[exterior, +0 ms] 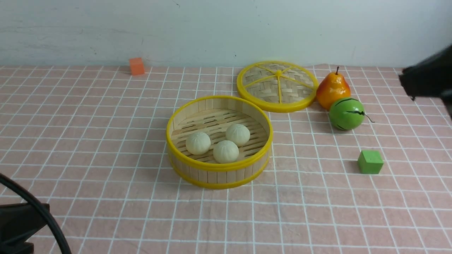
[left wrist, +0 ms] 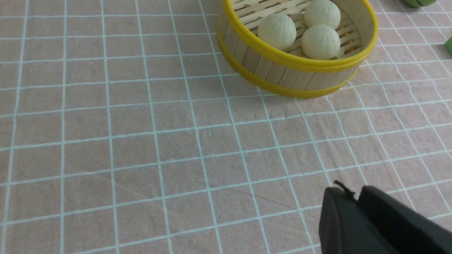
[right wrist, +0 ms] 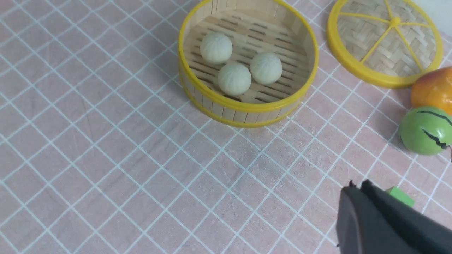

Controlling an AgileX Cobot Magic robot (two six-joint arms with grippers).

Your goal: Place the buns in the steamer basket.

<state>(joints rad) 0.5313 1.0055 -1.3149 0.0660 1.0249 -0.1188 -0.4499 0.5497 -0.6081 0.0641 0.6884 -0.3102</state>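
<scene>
Sitting in basket: all three buns
Remaining: nothing seen outside; task judged complete
Left gripper: pinched together, empty
Right gripper: pinched together, empty

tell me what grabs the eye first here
The yellow-rimmed basket sits dead centre with three white buns on its slatted floor. Behind it to the right lies the flat lid, then a pear and a green striped ball.
</scene>
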